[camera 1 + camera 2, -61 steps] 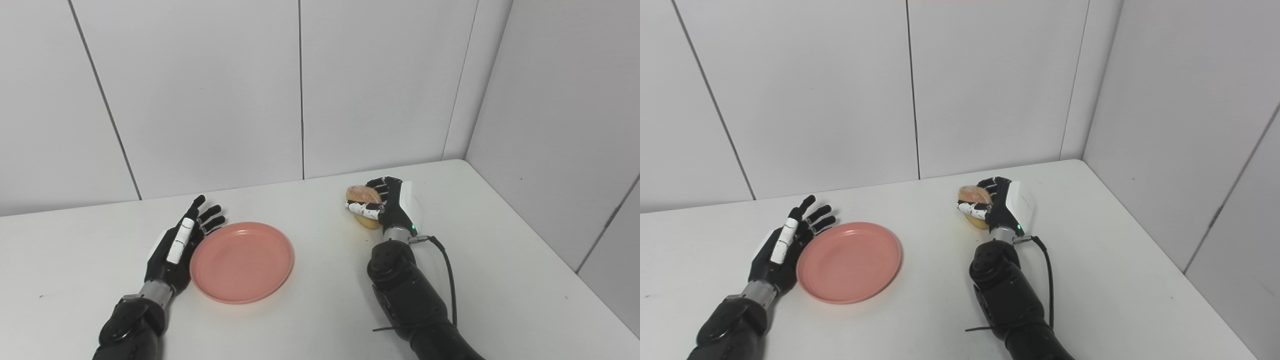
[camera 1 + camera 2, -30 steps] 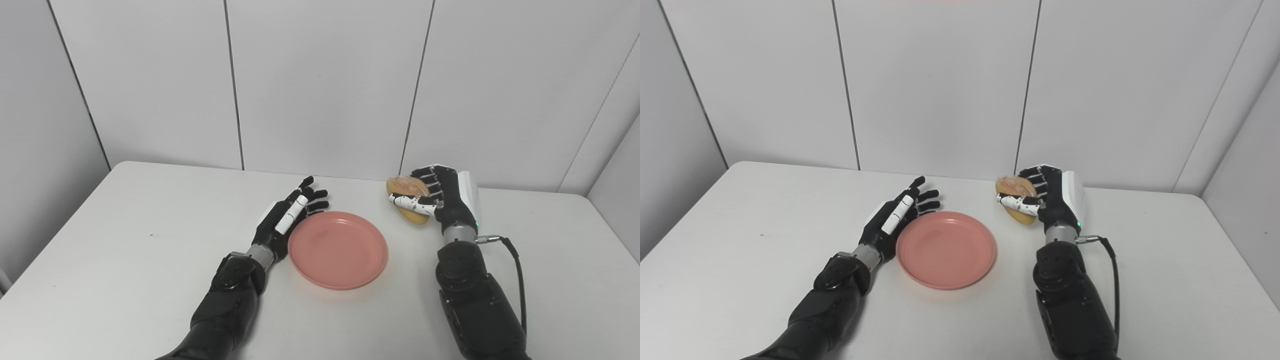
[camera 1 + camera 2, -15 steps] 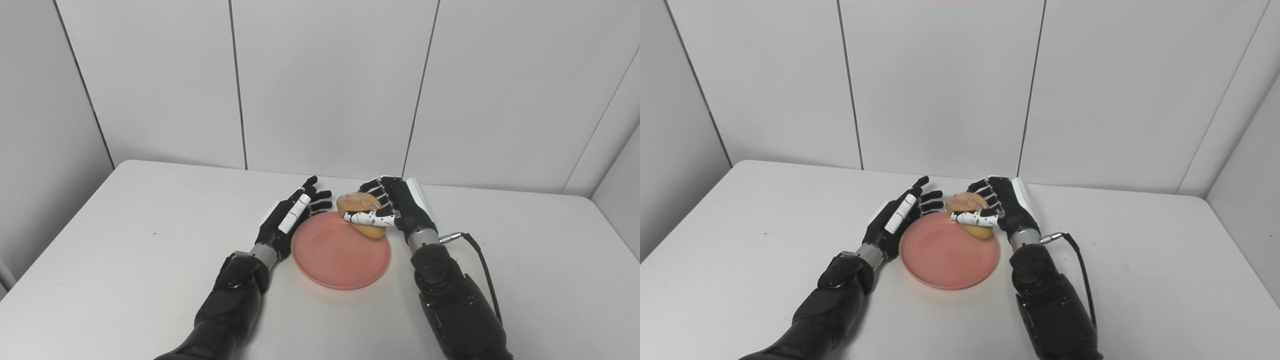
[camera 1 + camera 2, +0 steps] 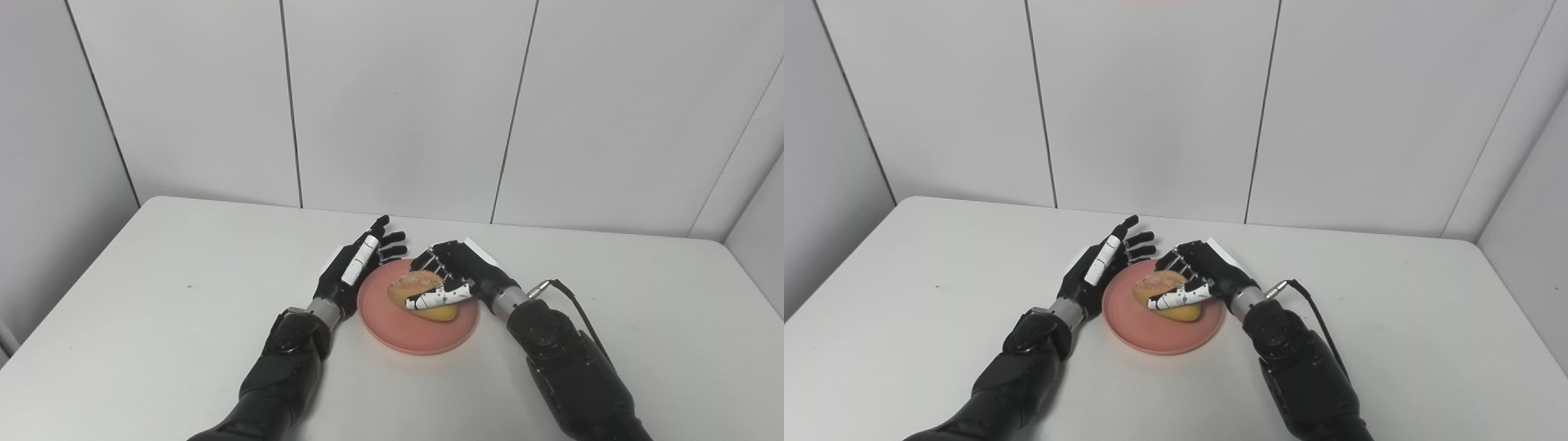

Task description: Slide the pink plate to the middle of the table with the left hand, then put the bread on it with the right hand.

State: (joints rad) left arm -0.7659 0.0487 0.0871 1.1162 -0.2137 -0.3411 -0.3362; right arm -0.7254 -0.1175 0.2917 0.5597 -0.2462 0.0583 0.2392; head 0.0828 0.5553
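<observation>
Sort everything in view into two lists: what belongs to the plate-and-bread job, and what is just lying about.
Part of the job:
- pink plate
- bread, over the plate
- right robot hand, closed on the bread
- left robot hand, open beside the plate's left rim

Just there:
- white table
- cable at the right wrist
- nothing else lies loose

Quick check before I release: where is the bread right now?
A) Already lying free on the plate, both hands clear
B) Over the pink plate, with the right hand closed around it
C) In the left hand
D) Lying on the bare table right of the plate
B: the bread sits over the pink plate with the right hand wrapped around it, while the left hand rests open at the plate's left rim.
</observation>
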